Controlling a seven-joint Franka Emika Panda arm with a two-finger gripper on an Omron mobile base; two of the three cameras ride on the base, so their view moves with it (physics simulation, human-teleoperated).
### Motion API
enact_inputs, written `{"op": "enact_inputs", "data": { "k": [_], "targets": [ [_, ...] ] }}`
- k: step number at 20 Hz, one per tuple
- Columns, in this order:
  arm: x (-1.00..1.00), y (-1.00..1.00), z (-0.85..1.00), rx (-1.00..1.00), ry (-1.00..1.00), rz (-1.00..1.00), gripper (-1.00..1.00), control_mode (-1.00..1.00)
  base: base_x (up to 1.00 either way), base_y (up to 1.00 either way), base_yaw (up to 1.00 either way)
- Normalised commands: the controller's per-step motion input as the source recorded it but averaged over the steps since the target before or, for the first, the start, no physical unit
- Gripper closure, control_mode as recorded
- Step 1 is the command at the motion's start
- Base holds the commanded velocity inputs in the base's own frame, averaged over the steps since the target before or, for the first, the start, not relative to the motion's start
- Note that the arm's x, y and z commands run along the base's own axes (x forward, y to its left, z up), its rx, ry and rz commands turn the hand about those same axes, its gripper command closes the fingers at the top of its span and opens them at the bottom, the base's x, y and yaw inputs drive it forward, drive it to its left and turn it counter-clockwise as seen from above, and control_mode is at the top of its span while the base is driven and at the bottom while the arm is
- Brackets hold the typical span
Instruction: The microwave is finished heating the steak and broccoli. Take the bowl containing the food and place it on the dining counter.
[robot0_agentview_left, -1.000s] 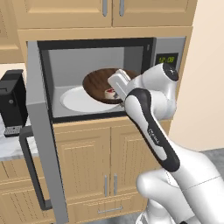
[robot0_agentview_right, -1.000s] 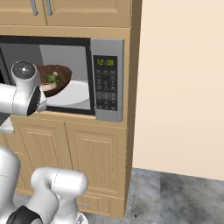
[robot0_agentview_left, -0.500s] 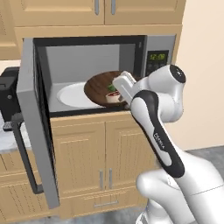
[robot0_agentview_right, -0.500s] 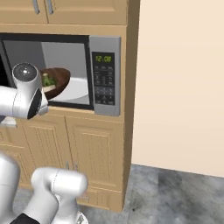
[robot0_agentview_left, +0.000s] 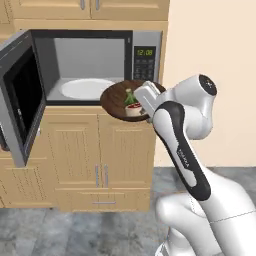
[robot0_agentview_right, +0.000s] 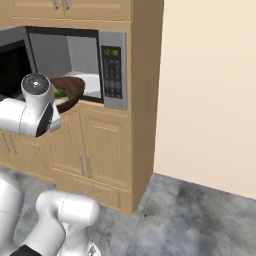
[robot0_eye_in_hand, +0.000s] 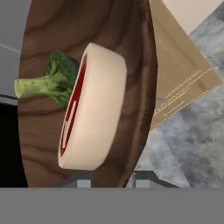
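Now one bowl (robot0_agentview_left: 118, 100) in closed jaws, with one steak (robot0_eye_in_hand: 92, 109) and one broccoli (robot0_eye_in_hand: 51, 82) inside.

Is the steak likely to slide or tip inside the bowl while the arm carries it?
Probably it can shift: the steak lies loose in the shallow bowl, beside the broccoli. Its thick slab shape suggests sliding more than rolling. The bowl's raised rim would likely stop it, if kept level.
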Motion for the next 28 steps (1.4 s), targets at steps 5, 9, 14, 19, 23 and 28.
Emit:
{"op": "enact_inputs", "data": {
  "k": [5, 9, 14, 19, 23, 28],
  "targets": [
    [0.0, 0.0, 0.0, 0.0, 0.0, 0.0, 1.0, 1.0, -0.67, -0.22, 0.92],
    [0.0, 0.0, 0.0, 0.0, 0.0, 0.0, 1.0, 1.0, -0.44, 0.0, 1.0],
    [0.0, 0.0, 0.0, 0.0, 0.0, 0.0, 1.0, 1.0, -0.32, 0.0, 1.0],
    [0.0, 0.0, 0.0, 0.0, 0.0, 0.0, 1.0, 1.0, -0.01, 0.12, 1.0],
    [0.0, 0.0, 0.0, 0.0, 0.0, 0.0, 1.0, 1.0, 0.41, 0.29, 0.83],
    [0.0, 0.0, 0.0, 0.0, 0.0, 0.0, 1.0, 1.0, 1.0, 0.14, 0.51]
  ]
}}
